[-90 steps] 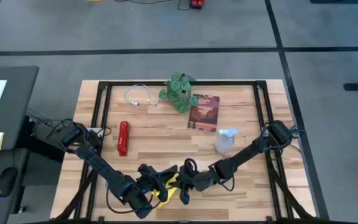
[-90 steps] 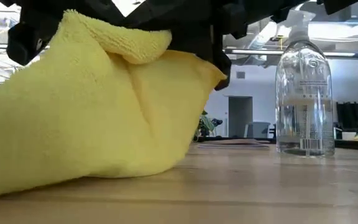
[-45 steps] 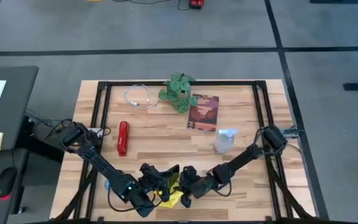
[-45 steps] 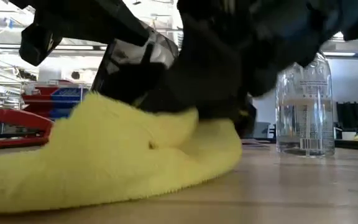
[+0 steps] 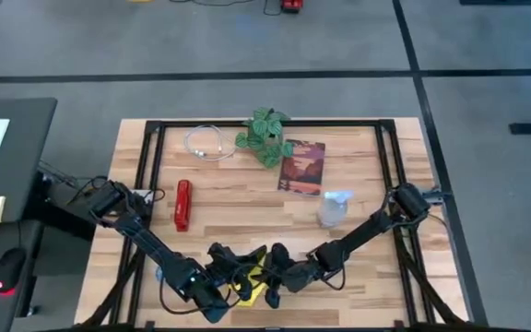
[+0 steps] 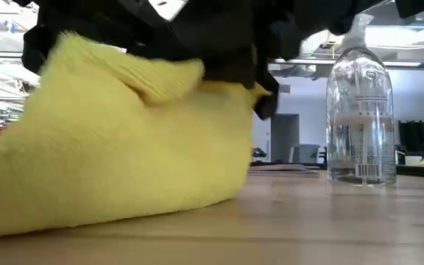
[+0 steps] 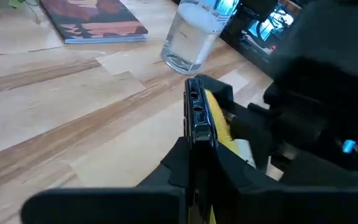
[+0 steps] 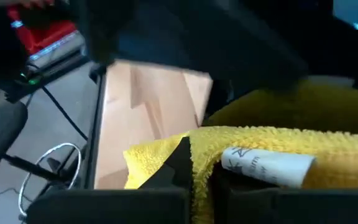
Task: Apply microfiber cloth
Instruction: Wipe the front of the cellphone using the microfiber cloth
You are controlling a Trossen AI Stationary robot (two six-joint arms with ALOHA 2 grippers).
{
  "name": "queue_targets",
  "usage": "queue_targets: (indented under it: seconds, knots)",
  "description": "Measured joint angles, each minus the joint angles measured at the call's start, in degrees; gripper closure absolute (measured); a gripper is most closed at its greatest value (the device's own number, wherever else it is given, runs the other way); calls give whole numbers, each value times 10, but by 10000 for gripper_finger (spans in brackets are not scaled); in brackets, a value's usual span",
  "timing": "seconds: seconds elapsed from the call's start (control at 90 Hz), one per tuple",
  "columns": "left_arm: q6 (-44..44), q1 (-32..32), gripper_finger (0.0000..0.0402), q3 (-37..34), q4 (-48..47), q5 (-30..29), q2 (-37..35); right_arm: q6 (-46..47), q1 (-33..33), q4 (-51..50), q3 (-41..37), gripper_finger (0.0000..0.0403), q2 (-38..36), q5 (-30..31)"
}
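I have the left pincer and the right pincer meeting at the table's near edge, both working the microfiber cloth between them. From the left wrist view, my left fingers are closed on a black smartphone held on edge, with the yellow cloth against its far face. I judge that grip keeps the screen presented for wiping. The right wrist view shows my right fingers pinching a fold of the cloth by its white label, so that arm can rub it over the phone. In the low view the cloth's lower part drapes onto the wood.

Farther out stands the clear spray bottle, upright, apparently holding clear liquid, though I cannot tell the level. Beyond it lies the book.
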Motion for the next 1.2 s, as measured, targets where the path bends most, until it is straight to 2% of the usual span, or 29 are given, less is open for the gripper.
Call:
queue_targets:
  seconds: [0.156,0.456,0.689,0.9,1.2]
  knots:
    - [14,1,394,0,10,1,0,-3,1,-15,-8,403,16,-4]
    - [56,1,394,0,37,8,0,-49,-5,-26,-10,402,25,-70]
    - [59,0,394,2,36,16,-2,-129,-10,-26,11,402,7,-79]
    - [66,1,394,2,38,23,-2,-112,-14,-48,14,402,9,-57]
    - [83,2,394,1,52,26,-1,-86,-12,-81,-13,403,28,-70]
